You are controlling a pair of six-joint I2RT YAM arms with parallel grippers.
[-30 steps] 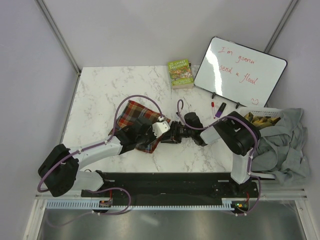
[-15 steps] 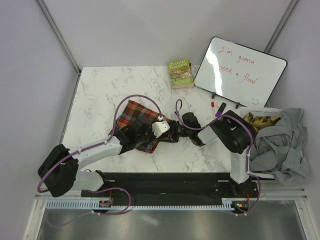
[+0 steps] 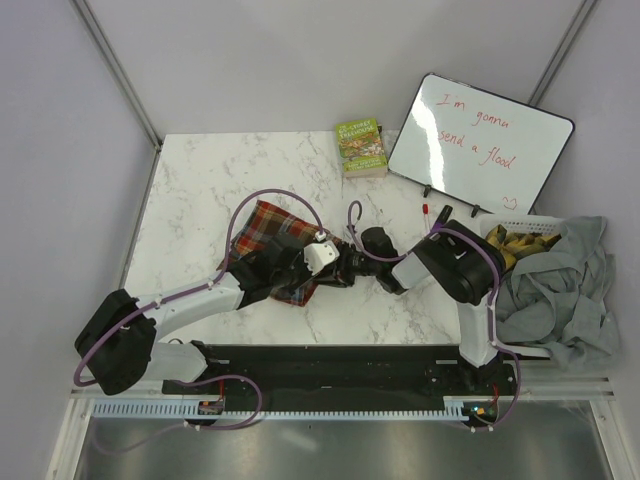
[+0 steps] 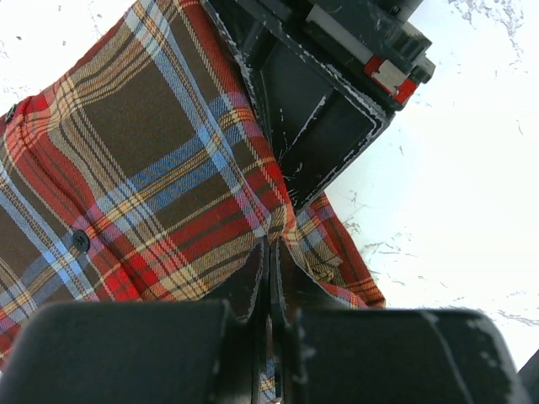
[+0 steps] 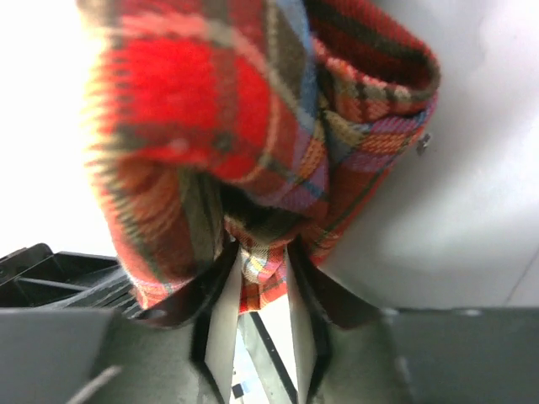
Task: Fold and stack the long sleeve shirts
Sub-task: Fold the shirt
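A plaid flannel shirt (image 3: 268,232) in red-orange, brown and blue lies folded on the marble table, left of centre. My left gripper (image 3: 316,276) is shut on its right edge; in the left wrist view the closed fingers (image 4: 271,257) pinch a fold of the plaid cloth (image 4: 143,160). My right gripper (image 3: 340,270) meets it from the right and is closing on a bunched fold of the same shirt (image 5: 253,109), with cloth between its fingertips (image 5: 259,252). The right gripper's black body (image 4: 324,109) shows just ahead in the left wrist view. More grey shirts (image 3: 565,285) hang over a basket at the right.
A white basket (image 3: 522,221) with yellow-brown cloth stands at the right edge. A whiteboard (image 3: 480,140) leans at the back right, with a green book (image 3: 361,147) beside it. Markers (image 3: 430,212) lie in front of the whiteboard.
The right arm has shifted left toward the plaid shirt, its elbow moving away from the basket. The left arm and the shirt have barely moved.
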